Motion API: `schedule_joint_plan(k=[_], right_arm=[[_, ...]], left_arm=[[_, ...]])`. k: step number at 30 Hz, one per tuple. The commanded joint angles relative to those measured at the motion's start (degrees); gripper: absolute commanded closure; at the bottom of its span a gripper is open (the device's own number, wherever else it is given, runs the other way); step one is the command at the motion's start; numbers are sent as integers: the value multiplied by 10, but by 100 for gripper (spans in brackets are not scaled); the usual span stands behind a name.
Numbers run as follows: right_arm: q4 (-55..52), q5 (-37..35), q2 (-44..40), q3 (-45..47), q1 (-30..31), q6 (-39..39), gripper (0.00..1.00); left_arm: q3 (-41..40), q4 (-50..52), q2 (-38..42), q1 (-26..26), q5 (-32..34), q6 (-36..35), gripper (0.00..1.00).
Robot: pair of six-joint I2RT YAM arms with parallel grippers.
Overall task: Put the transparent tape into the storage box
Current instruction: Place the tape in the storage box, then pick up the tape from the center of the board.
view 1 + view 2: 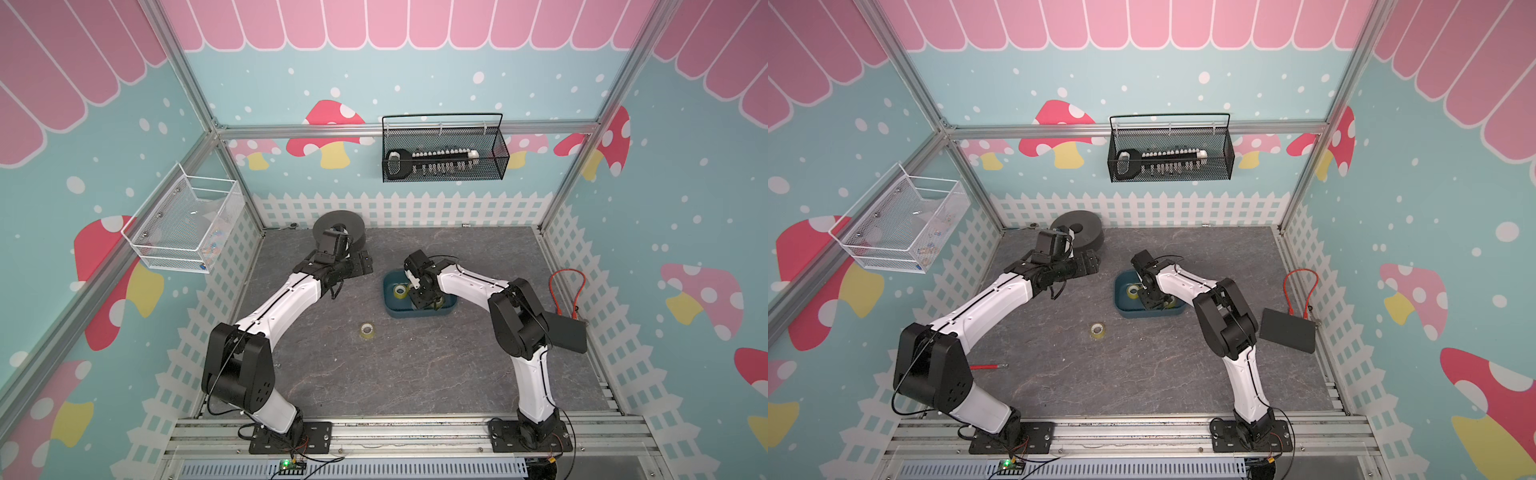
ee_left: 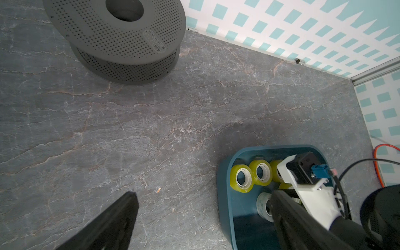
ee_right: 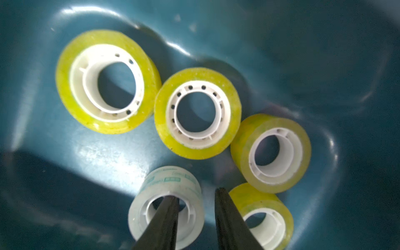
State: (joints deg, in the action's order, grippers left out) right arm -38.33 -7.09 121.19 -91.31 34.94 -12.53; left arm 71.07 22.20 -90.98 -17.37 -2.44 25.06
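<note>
fingers: right gripper parted, 1 inside core of clear roll, no squeeze visible; left gripper wide, empty | tape: 5 rolls in storage box; 1 loose roll on table | handling: light, stiff, slick; pinch across wall via core

Five tape rolls in storage box, another roll on table before it

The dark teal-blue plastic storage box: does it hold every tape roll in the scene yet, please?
No, one yellowish transparent tape roll lies on the grey tabletop, apart from the storage box.
</note>
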Motion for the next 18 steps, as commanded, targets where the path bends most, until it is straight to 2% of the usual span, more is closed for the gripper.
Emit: schedule_joint_plan(k=[1, 11, 15, 18], right_arm=[[-13, -5, 1, -20, 2, -4, 66], [-44, -28, -22, -75, 2, -1, 63], [-52, -37, -35, -97, -1, -7, 56], [-51, -18, -46, -111, -10, -17, 55]], left_arm=[[6, -10, -4, 3, -4, -14, 1], [-22, -13, 19, 4, -8, -15, 1], [-66, -21, 46, 3, -26, -7, 1], [-111, -28, 73, 1, -37, 6, 1]])
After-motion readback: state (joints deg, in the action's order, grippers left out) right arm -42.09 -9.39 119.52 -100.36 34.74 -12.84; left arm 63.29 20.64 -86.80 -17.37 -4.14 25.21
